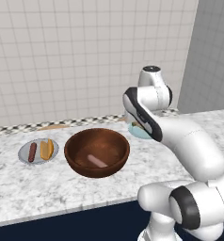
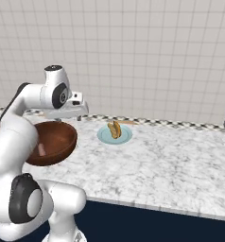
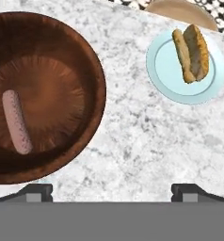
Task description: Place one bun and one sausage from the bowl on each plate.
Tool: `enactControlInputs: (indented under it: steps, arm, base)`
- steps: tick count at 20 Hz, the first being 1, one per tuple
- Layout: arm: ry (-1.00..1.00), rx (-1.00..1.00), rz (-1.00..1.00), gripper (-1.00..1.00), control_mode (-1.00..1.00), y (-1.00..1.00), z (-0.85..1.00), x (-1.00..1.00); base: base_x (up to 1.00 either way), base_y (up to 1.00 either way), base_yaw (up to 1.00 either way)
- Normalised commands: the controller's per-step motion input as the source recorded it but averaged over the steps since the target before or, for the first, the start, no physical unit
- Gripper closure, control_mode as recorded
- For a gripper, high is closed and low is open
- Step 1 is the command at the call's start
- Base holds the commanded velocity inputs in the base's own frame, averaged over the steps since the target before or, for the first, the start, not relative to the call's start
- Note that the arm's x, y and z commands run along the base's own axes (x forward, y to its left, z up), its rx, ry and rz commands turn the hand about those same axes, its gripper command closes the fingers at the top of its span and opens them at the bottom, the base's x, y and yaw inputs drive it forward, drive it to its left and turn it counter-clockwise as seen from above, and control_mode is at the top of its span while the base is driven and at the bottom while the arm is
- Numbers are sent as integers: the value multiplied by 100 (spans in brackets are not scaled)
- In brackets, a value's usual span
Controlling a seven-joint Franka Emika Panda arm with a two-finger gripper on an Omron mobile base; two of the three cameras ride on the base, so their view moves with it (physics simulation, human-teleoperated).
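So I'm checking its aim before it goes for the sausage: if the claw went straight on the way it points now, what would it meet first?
Probably bare counter, between the bowl and the blue plate. The open claw looks down on that gap; the sausage lies off to one side in the bowl.

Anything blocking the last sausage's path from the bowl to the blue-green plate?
Nothing visible. The sausage lies alone in the bowl; bare counter separates bowl from the blue-green plate, which holds just a bun. The tool is open, empty.
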Motion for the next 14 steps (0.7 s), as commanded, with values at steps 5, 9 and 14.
enactControlInputs:
  steps: [5,9,14]
  arm:
    - [19,0,27,-100,-100,100,-36,-64]
    - [19,0,23,-100,-100,82,-57,-72]
    - [19,0,18,-100,-100,58,-44,-19]
  base:
    - [0,0,0]
    - [0,0,0]
    - [0,0,0]
